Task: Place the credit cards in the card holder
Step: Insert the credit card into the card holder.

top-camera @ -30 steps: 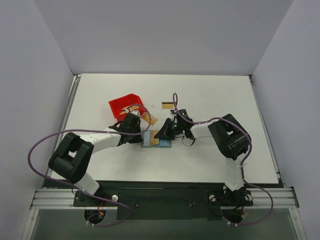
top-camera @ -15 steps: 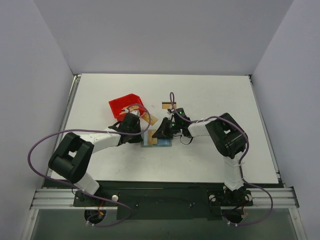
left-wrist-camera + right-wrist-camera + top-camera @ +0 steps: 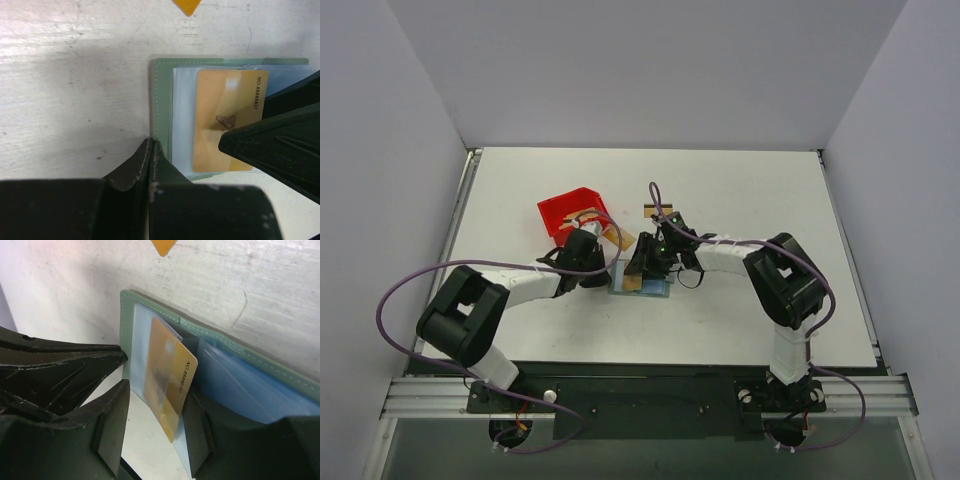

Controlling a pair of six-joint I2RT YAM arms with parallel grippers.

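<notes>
The card holder (image 3: 653,289) lies open on the table between both grippers, grey-green with light blue pockets (image 3: 240,385). A gold credit card (image 3: 227,117) sits partly inside a clear pocket on its left half; it also shows in the right wrist view (image 3: 170,377). My left gripper (image 3: 150,148) is shut on the holder's left edge (image 3: 160,100). My right gripper (image 3: 152,435) is open, its jaws either side of the card, which leans against the right finger (image 3: 197,440). In the top view the left gripper (image 3: 603,272) and right gripper (image 3: 638,268) meet over the holder.
A red plastic bin (image 3: 570,212) with cards in it stands behind the left gripper. A loose gold card (image 3: 620,238) lies beside it, its corner showing in the left wrist view (image 3: 186,6). Another card with a dark stripe (image 3: 655,210) lies farther back.
My right gripper has turned a little over the holder. The left arm has barely moved.
</notes>
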